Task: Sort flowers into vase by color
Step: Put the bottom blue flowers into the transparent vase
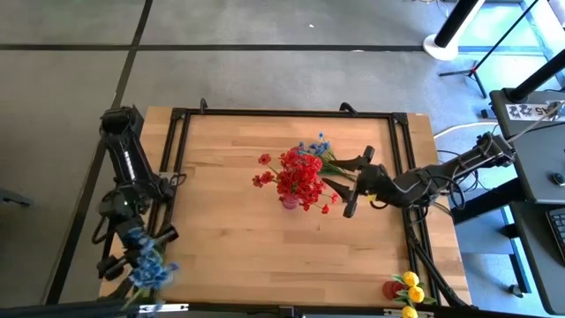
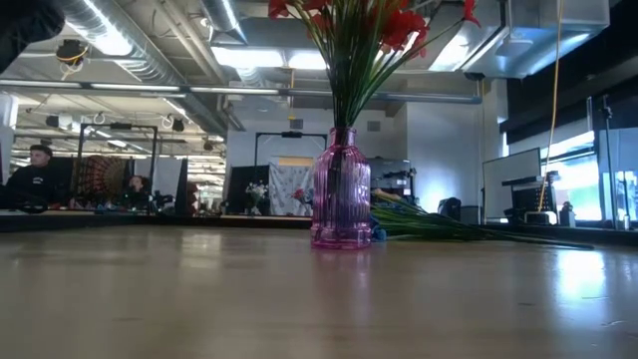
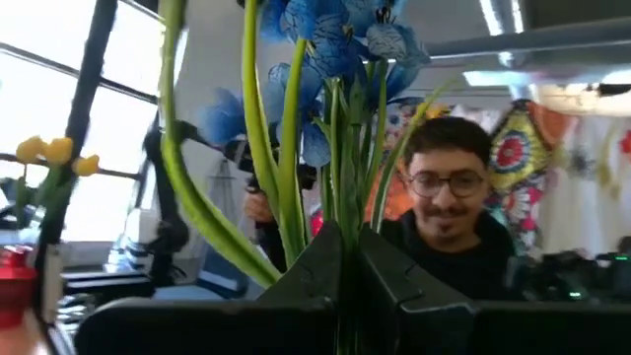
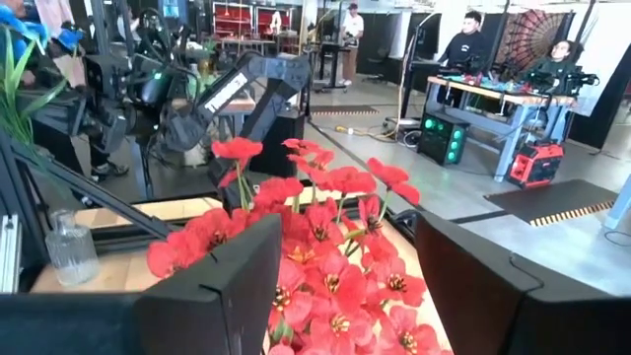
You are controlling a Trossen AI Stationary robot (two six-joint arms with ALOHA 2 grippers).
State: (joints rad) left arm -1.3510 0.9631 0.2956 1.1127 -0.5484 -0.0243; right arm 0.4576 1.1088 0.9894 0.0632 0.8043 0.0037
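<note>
A pink ribbed vase (image 2: 341, 189) stands mid-table with a bunch of red flowers (image 1: 300, 177) in it. My right gripper (image 1: 342, 185) is open just right of that bunch, and the red blossoms (image 4: 335, 256) fill the view between its fingers. A blue sprig (image 1: 320, 146) and loose green stems (image 2: 449, 227) lie on the table behind the vase. My left gripper (image 1: 146, 265) is at the table's near left corner, shut on a blue flower sprig (image 3: 335, 39). Yellow flowers (image 1: 409, 287) stand at the near right corner. My left gripper pinches the blue sprig's green stems (image 3: 340, 212) between its two shut fingers (image 3: 394, 271), well below the blossoms. The stems lie along the fingers and rise past their tips, with the blue blossoms (image 3: 375, 35) beyond. The sprig is lifted clear of the table.
A clear glass vase (image 4: 71, 247) stands near the table's left edge by the black frame rail (image 1: 181, 132). A red vase (image 3: 15, 286) holds the yellow flowers. A person (image 3: 449, 197) is beyond the table. Bare wood (image 1: 238, 247) lies in front of the pink vase.
</note>
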